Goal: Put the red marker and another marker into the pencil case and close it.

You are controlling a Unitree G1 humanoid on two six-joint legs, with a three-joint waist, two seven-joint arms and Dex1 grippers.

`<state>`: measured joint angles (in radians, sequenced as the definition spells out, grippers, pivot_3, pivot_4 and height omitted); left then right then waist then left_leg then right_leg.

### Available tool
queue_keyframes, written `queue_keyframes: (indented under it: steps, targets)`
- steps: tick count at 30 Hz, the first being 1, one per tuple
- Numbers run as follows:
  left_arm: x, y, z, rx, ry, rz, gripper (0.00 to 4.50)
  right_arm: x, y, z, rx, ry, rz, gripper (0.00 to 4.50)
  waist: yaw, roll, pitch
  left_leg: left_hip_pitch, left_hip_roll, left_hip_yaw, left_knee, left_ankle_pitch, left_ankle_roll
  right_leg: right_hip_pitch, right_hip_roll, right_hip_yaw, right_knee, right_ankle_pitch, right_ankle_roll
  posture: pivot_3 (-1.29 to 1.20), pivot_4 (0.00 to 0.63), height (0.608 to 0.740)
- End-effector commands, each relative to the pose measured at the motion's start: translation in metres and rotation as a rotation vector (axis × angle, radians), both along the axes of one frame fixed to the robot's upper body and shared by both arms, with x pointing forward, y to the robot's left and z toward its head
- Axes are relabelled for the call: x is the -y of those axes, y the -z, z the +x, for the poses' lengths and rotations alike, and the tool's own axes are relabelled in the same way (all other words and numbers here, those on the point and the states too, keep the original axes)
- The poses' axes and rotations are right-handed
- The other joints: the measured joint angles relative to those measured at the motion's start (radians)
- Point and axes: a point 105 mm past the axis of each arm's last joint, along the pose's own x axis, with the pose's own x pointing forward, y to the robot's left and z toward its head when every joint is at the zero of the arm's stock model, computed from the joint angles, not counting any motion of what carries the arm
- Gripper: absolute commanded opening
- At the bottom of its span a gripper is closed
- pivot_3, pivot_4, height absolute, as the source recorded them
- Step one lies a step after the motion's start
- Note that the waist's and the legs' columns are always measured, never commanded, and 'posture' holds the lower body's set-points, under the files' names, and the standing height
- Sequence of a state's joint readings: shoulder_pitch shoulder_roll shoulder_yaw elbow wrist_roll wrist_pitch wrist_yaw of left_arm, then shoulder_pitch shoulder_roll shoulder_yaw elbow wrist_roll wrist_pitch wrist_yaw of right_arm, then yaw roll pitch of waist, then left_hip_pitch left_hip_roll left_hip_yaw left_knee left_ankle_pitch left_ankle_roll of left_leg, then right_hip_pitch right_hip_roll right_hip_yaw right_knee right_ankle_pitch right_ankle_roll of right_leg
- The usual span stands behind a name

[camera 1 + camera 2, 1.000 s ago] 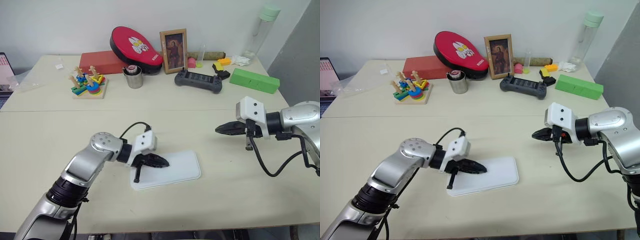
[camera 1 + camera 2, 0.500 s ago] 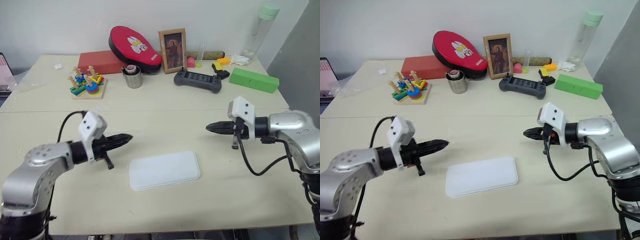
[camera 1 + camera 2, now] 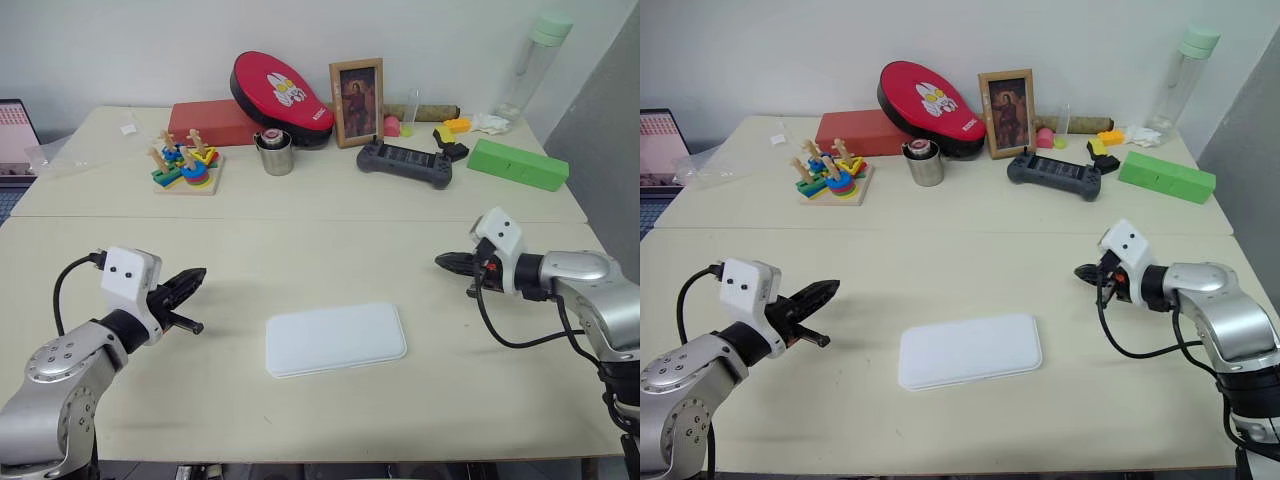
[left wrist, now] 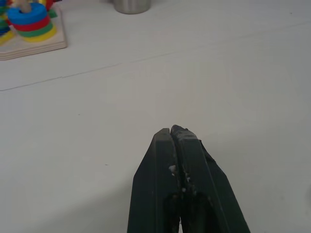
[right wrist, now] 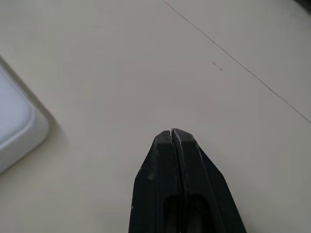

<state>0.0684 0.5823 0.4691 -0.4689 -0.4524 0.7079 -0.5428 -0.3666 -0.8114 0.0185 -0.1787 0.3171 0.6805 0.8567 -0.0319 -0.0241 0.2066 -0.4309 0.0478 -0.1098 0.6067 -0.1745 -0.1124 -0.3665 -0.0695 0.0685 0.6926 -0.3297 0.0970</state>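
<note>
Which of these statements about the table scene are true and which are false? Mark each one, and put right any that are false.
1. The pencil case lies shut. True.
2. The left gripper holds a marker. False: it is shut on nothing.
3. The right gripper rests on the case. False: it is off to the side, apart from it.
4. The green box lies at the far side of the table. True.
5. The photo frame lies flat. False: it stands upright.
</note>
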Motion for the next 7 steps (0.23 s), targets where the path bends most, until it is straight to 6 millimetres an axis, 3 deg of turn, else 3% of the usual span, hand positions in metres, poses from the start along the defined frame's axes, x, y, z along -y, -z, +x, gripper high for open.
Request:
queue_keyframes:
  steps: [1,7]
  targets:
    - [-0.007,0.000,0.002,0.024,-0.033,0.003,0.04,0.012,-0.004,-0.001,0.038,0.041,-0.007,0.00,0.000,0.000,0.000,0.000,0.000,0.000,0.000,0.000,0.000,0.000,0.000,0.000,0.000,0.000,0.000,0.00,0.150,0.740]
    - [-0.011,0.013,0.004,-0.001,-0.041,-0.011,0.04,0.022,0.004,-0.004,0.032,0.087,0.004,0.00,0.000,0.000,0.000,0.000,0.000,0.000,0.000,0.000,0.000,0.001,0.000,0.000,-0.001,0.000,0.000,0.00,0.150,0.740]
